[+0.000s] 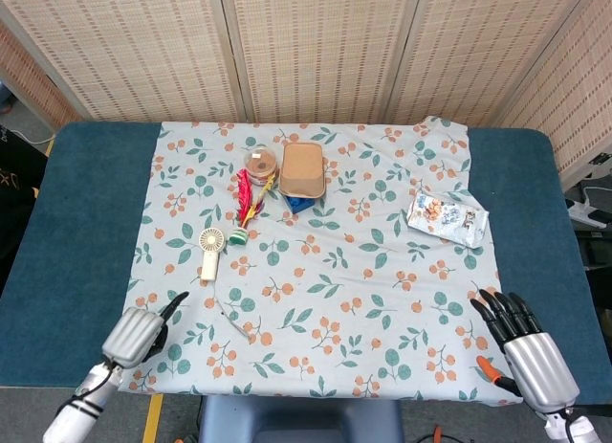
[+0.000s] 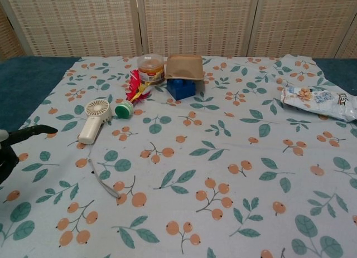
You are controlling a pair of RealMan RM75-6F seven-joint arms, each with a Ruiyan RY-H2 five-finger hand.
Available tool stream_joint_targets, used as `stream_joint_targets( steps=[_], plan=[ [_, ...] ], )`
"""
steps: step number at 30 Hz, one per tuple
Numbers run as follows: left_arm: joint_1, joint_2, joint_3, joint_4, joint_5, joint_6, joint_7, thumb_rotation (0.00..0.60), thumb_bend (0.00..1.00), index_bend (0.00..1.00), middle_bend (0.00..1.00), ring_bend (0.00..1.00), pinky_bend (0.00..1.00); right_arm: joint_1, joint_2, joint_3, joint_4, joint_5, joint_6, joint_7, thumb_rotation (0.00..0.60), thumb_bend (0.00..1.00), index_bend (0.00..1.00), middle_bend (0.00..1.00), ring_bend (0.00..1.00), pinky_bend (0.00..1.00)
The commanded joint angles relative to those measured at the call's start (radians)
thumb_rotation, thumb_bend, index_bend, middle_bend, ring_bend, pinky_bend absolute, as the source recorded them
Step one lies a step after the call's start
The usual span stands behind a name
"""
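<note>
Basically, left hand (image 1: 137, 332) sat over the near-left corner of the floral cloth (image 1: 382, 271), most fingers curled in, one finger (image 2: 34, 130) stuck out toward the far side, nothing in it. Chest view only caught that dark finger and a bit of the hand at the left edge. Right hand (image 1: 521, 343) was at the near-right corner of the cloth, fingers spread and straight, holding nothing.

Nearest to the left hand: small white handheld fan (image 1: 210, 251) lying flat on the left half of the cloth, its grey strap (image 1: 232, 317) trailing toward the near edge, well apart from the fingers. Just beyond the fan, a green-capped toy with red and yellow feathers (image 1: 246, 202). Behind that, near the far edge, a round tub with an orange label (image 1: 260, 163) and beside it a tan box (image 1: 301, 168) resting on a blue block (image 2: 181, 88).

Nearest to the right hand: a snack packet (image 1: 447, 219) lying by the right edge of the cloth, well apart from it. Blue tabletop (image 1: 76, 223) showed on both sides.
</note>
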Motion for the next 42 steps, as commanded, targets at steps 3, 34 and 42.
stream_joint_targets(
  steps=[3, 34, 42],
  plan=[
    [-0.079, -0.07, -0.057, 0.075, -0.067, -0.063, 0.006, 0.6, 0.8, 0.0, 0.88, 0.79, 1.0, 0.011, -0.016, 0.02, 0.008, 0.043, -0.023, -0.017, 0.6, 0.18, 0.0, 0.0, 0.0, 0.0],
    [-0.224, -0.191, -0.066, 0.276, -0.221, -0.139, 0.028, 0.6, 0.79, 0.0, 0.91, 0.8, 1.0, 0.025, -0.013, 0.035, -0.004, 0.114, -0.043, -0.038, 0.6, 0.18, 0.0, 0.0, 0.0, 0.0],
    [-0.237, -0.196, -0.059, 0.288, -0.241, -0.14, 0.042, 0.6, 0.79, 0.0, 0.91, 0.8, 1.0, 0.025, -0.007, 0.035, -0.007, 0.117, -0.039, -0.033, 0.6, 0.18, 0.0, 0.0, 0.0, 0.0]
  ],
)
